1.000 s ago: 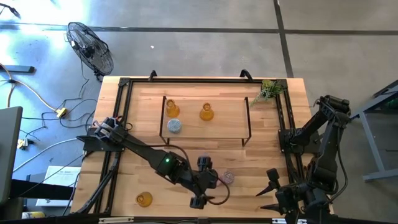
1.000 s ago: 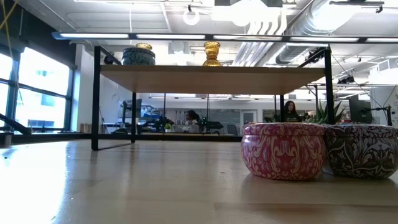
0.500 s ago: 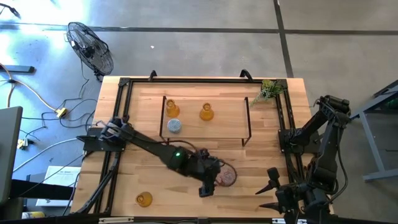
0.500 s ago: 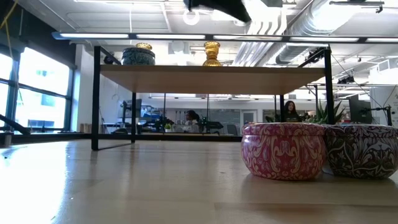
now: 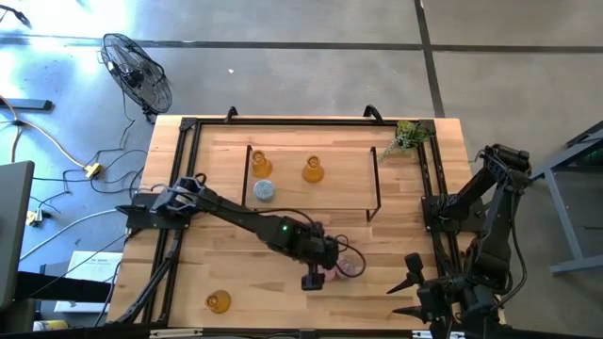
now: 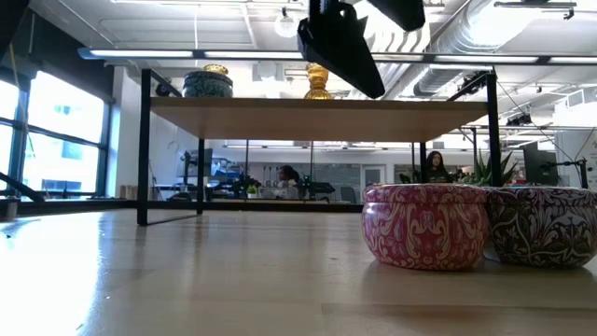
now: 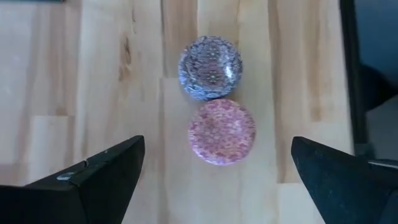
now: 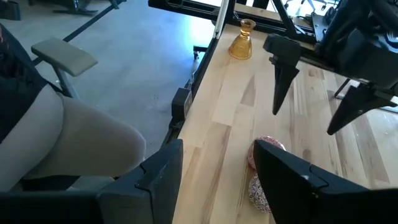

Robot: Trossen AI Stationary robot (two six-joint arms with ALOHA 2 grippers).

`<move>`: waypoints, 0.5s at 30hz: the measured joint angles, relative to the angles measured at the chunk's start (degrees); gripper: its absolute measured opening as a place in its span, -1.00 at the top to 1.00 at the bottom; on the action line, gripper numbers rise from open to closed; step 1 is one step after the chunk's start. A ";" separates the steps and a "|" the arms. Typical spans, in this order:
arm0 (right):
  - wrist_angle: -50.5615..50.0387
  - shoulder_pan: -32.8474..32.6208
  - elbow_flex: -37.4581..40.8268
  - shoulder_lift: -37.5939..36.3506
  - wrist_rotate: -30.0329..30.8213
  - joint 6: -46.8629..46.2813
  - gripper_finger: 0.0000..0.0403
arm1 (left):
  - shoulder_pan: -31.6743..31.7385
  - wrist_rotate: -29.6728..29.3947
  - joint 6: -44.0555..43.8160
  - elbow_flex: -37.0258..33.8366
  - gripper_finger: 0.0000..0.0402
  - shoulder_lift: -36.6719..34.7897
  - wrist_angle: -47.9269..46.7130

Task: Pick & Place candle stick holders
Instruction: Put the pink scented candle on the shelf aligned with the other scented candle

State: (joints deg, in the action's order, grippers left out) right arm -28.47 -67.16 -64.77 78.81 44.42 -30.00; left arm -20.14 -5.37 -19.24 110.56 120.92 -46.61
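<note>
Your left gripper (image 7: pixel 217 171) is hanging spread wide, empty, with the pink holder (image 7: pixel 222 132) lying directly beneath on the worktop (image 7: pixel 93 81), touching the purple holder (image 7: pixel 210 68), presumably lining up a grasp.

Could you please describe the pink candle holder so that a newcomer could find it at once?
Start at the wooden table and go to its front edge, below the open left gripper. Two squat round holders touch there; the pink candle holder is rose-patterned, whereas the purple holder is dark.
</note>
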 joint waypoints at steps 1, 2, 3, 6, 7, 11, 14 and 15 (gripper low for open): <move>0.00 0.00 0.00 0.00 0.00 0.00 0.03 | -0.06 -0.70 1.25 -0.02 -0.98 0.00 0.00; 0.00 0.00 0.00 0.00 -0.01 0.00 0.03 | -0.13 -1.19 2.46 -0.02 -0.98 0.00 0.02; 0.00 0.00 0.00 0.00 -0.01 0.00 0.03 | -0.20 -1.22 3.21 0.00 -0.98 0.03 0.14; 0.00 0.00 0.00 0.00 -0.01 0.00 0.03 | -0.57 -0.85 4.22 0.05 -0.98 1.27 0.71; 0.00 0.00 0.00 0.00 0.00 -0.01 0.03 | -0.61 -0.35 4.32 0.04 -0.98 1.90 0.44; 0.00 0.02 0.00 0.00 -0.02 -0.02 0.03 | -0.66 1.01 4.41 0.00 -0.98 4.39 -0.07; 0.00 0.02 0.00 0.02 -0.02 -0.66 0.03 | -0.57 2.27 4.41 0.00 -0.98 5.54 0.60; -0.02 0.02 0.00 0.02 -0.02 -1.12 0.03 | -0.57 2.29 4.43 0.00 -0.98 5.79 0.87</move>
State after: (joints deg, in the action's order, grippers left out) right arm -28.49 -67.13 -64.77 78.83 44.40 -31.11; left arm -20.71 -3.08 -14.81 110.56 126.71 -45.74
